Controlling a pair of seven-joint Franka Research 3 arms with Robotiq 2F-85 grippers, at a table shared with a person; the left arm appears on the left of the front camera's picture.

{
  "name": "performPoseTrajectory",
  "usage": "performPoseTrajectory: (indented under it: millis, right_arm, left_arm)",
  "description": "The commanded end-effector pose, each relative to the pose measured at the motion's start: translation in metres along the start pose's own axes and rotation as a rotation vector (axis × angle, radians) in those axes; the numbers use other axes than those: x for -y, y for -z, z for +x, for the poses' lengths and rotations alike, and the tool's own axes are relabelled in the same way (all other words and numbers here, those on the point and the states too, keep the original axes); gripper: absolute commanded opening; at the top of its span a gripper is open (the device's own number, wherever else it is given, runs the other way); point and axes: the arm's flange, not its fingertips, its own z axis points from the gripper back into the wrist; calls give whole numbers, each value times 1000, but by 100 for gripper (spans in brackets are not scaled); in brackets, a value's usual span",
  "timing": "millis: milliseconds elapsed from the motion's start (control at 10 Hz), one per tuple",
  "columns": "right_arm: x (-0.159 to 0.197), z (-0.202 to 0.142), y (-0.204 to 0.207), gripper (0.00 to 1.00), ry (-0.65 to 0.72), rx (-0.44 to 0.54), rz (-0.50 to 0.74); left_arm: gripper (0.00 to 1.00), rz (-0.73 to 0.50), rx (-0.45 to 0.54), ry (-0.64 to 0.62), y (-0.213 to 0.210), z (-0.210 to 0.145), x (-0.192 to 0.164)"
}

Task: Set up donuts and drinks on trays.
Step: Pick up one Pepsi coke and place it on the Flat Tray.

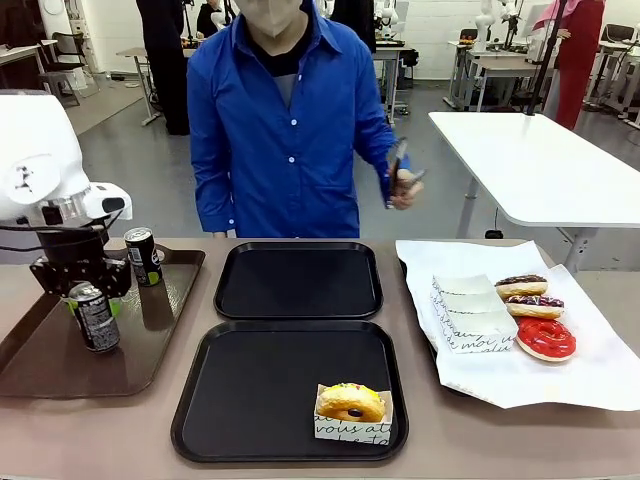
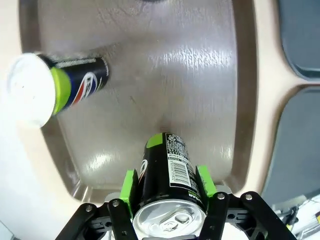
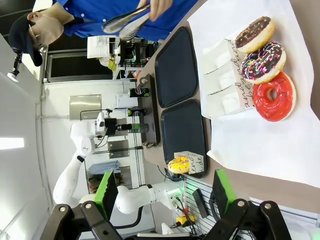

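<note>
My left gripper is shut on a dark can that stands upright on the brown tray, with a green pad against each side. A second can stands farther back on that tray. Two black trays lie mid-table: the far one is bare, and the near one holds a yellow donut in a white printed sleeve at its right front corner. My right gripper hangs open and high above the table's right end, with nothing between its fingers.
A white paper sheet at the right carries three donuts and a stack of printed sleeves. The person in a blue shirt stands at the far side with tongs in one hand.
</note>
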Motion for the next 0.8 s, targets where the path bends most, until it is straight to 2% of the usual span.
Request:
performPoseTrajectory:
  millis: [0,400,500,600,700]
  right_arm:
    - [0,0,-1,100,-1,7,14]
    - [0,0,-1,100,-1,7,14]
    - [0,0,-1,100,-1,7,14]
    - [0,0,-1,100,-1,7,14]
    - [0,0,-1,100,-1,7,14]
  left_arm:
    - [7,-2,23,37,-60,-34,2]
    - [7,-8,151,79,-131,-114,-4]
    - [7,3,158,60,-136,-119,-9]
    - [7,20,121,61,-130,-100,1]
    - [7,20,121,61,-130,-100,1]
